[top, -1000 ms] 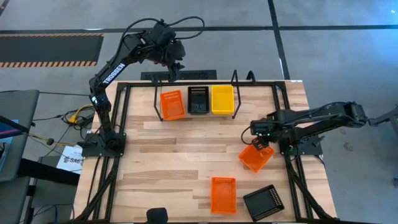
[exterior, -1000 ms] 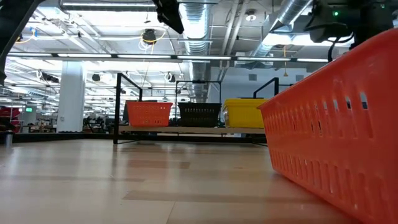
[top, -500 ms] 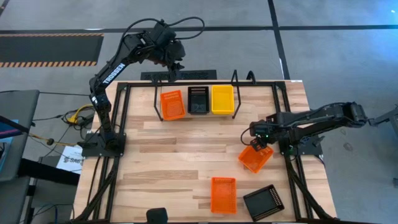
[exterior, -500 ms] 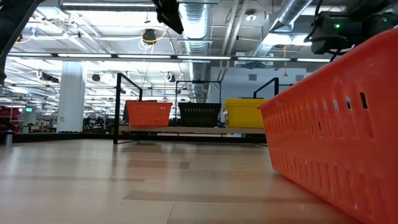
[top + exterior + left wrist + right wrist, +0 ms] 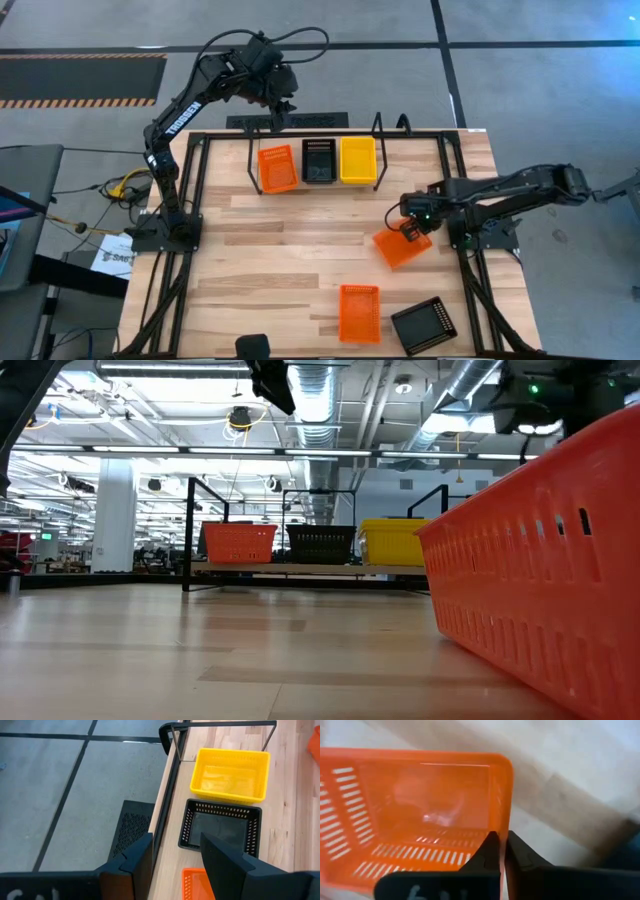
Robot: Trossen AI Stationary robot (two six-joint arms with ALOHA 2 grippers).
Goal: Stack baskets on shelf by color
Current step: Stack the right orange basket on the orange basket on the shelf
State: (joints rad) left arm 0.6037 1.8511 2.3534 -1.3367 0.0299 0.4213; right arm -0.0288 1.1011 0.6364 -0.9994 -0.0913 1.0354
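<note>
Since a second ago the tilted orange basket (image 5: 397, 247) at the desk's right side has slid a little toward nine o'clock, and the right tool (image 5: 411, 229) has gone from spread to pinched on its wall. In the right wrist view the two dark fingers (image 5: 492, 851) sit pressed on the rim of that orange basket (image 5: 415, 815), one inside and one outside the wall near a corner. From above, this basket lies askew on the wooden desk (image 5: 270, 270), roughly at three o'clock from the desk's middle. At six o'clock from it a second orange basket (image 5: 359, 313) lies flat near the front edge, and a black basket (image 5: 424, 325) sits just beside that one at its four o'clock, turned at an angle. Over at twelve o'clock the shelf (image 5: 312, 150) carries three baskets in a row: an orange one (image 5: 278, 168), a black one (image 5: 319, 161) and a yellow one (image 5: 357, 160), touching or nearly so. The left tool (image 5: 281, 115) hangs above the far edge behind the shelf's orange end, empty, its fingers (image 5: 137, 862) standing apart in the left wrist view. In the low view a near orange basket wall (image 5: 540, 550) fills the right side.
</note>
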